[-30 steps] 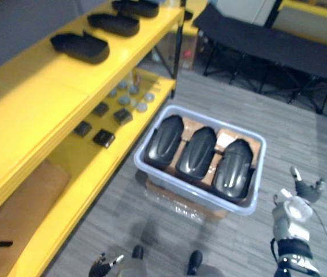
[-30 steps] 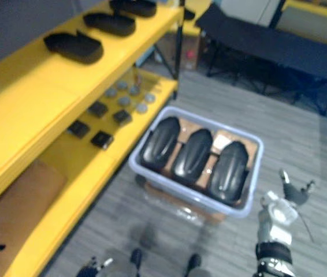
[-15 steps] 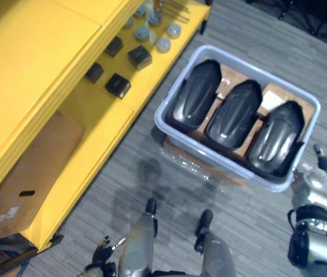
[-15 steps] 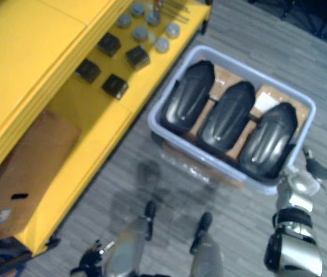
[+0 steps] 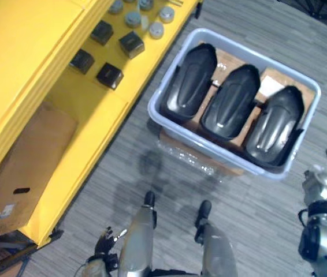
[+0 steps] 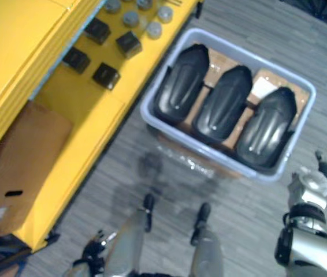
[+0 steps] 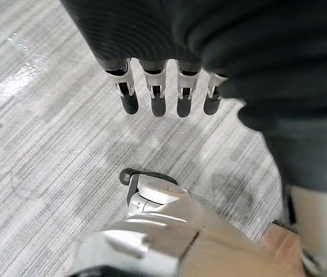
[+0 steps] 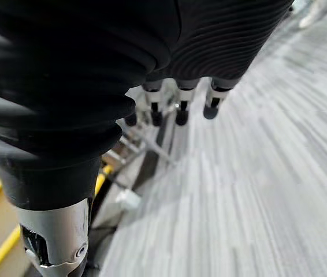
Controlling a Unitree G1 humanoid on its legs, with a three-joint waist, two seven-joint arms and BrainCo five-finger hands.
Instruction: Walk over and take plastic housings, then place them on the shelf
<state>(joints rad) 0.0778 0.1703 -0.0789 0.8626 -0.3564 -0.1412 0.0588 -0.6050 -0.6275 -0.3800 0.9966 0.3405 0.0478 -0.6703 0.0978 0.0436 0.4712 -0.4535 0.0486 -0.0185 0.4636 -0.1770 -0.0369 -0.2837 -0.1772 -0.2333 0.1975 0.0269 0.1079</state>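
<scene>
1. The whole picture has shifted since a second ago: the camera now looks more steeply down, and the housings on the top board have gone out of view. The things themselves have not moved.
2. Three black plastic housings [image 5: 230, 101] lie side by side in one pale bin [image 5: 210, 147] on the floor [image 5: 256, 219], just beside the yellow shelf [image 5: 13, 69].
3. Four small black boxes [image 5: 110, 75] sit on the lower board. The grey round discs [image 5: 156, 29] beyond them are cut off, so I cannot count them.
4. One cardboard box [image 5: 19, 167] stands under the shelf.
5. The left hand [image 5: 101, 254] hangs low, its fingers [image 7: 152, 98] straight and empty.
6. The right hand [image 6: 307, 186] is near the bin's near right corner, apart from it, with its fingers [image 8: 181, 109] straight and holding nothing.
</scene>
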